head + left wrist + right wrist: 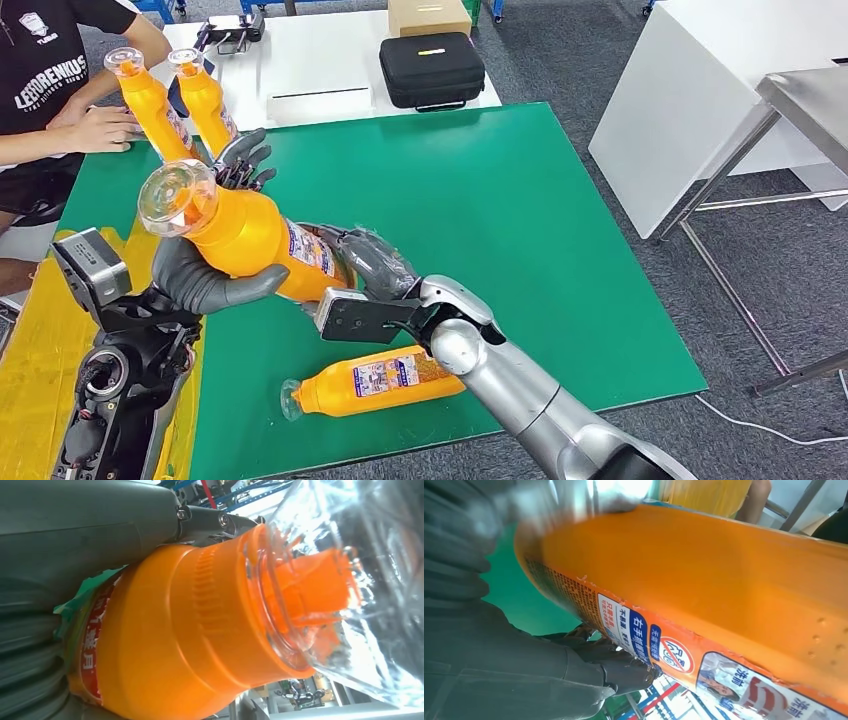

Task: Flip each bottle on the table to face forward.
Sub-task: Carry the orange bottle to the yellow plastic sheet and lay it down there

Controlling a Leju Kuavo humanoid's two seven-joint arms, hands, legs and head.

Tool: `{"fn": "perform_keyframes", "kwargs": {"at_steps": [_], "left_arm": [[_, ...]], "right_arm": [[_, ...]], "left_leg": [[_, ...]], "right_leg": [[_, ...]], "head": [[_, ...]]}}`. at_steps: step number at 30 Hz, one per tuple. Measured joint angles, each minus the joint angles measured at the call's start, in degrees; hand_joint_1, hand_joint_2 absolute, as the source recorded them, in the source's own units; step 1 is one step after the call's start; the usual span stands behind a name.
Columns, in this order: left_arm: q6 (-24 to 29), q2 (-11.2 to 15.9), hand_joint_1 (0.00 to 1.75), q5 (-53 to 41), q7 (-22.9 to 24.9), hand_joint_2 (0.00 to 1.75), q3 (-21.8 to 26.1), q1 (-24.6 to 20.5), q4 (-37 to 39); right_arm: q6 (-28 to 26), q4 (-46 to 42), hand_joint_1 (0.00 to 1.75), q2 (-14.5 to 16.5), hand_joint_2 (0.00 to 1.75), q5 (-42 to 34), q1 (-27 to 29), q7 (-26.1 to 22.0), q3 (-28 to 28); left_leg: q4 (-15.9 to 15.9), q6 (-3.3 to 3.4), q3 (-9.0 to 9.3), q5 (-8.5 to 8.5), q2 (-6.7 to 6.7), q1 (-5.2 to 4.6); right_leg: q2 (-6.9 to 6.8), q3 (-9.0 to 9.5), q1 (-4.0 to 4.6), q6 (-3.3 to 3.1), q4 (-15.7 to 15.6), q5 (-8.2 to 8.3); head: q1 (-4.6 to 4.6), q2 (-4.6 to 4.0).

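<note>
Both hands share 1 load: the left hand (205, 280) wraps the shoulder of the lifted bottle (245, 232), thumb curled under it, while the right hand (368, 262) closes around its base end. That bottle hangs tilted above the green table (520, 230), clear cap (177, 197) toward the robot's left and raised, label showing along its side. In the left wrist view the orange neck (210, 610) sits close under the thumb; in the right wrist view dark fingers (624, 672) press against the printed label (659, 645).

Nearest on the table, just below the right forearm, a second bottle (375, 380) lies on its side, still to be stood up. Farther back, 2 upright bottles (175, 100) stand near the left edge, beside a person's hand (100, 128). Beyond the green table, a black case (432, 68) rests on a white one.

My judgement of the risk: the smooth plastic could slip if either hand lets go before the other has a firm hold, dropping the bottle onto the lying one. Swinging it upright could also knock the 2 standing bottles or meet the person's hand.
</note>
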Motion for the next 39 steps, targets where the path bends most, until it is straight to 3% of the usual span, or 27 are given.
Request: {"fn": "perform_keyframes", "kwargs": {"at_steps": [17,21,24,30,36,39], "left_arm": [[3.69,-0.05,1.75,-0.04,0.09,1.75,0.26,1.04,0.02],[4.63,-0.15,1.75,-0.87,0.06,1.75,0.4,1.16,0.02],[6.98,-0.16,1.75,-2.89,-0.11,1.75,1.39,1.09,0.04],[19.05,0.88,1.75,-16.04,-0.46,1.75,6.36,1.04,0.63],[28.48,3.65,1.75,-32.57,-0.23,1.75,11.53,1.06,2.04],[31.21,5.75,1.75,-48.34,2.06,1.75,12.38,1.14,3.08]], "right_arm": [[-1.55,-0.6,1.75,-0.09,1.75,0.63,0.61,0.1,-0.82],[-1.94,-0.87,0.0,-0.1,1.75,0.82,0.82,0.1,-0.99],[-2.65,-1.49,0.0,-0.26,1.75,1.46,1.26,0.11,-1.01],[-4.3,-7.6,0.0,-2.96,1.75,6.03,2.93,1.86,-1.78],[-3.95,-15.5,0.0,-7.49,1.75,10.2,4.53,3.64,-2.6],[-3.67,-18.89,0.0,-9.33,1.75,11.64,5.45,4.23,-2.86]], "left_leg": [[0.0,0.0,0.0,0.0,0.02,0.0],[0.0,0.0,0.0,0.0,0.02,0.0],[0.0,0.0,0.0,0.0,0.02,0.0],[0.0,0.0,0.0,0.0,0.04,0.02],[0.0,0.0,-0.01,0.0,0.07,0.01],[0.0,0.0,-0.01,0.0,0.06,0.01]], "right_leg": [[0.01,-0.01,0.0,0.0,0.0,0.0],[0.01,-0.01,0.0,0.0,0.0,0.0],[0.01,-0.01,0.0,0.0,0.0,0.0],[0.03,-0.04,0.01,0.0,0.0,0.0],[0.09,-0.05,0.0,0.0,0.0,0.0],[0.07,-0.05,0.0,-0.01,-0.01,0.0]], "head": [[0.0,0.0],[0.01,0.01],[0.01,0.01],[0.0,0.01],[0.01,0.0],[0.01,0.0]]}}
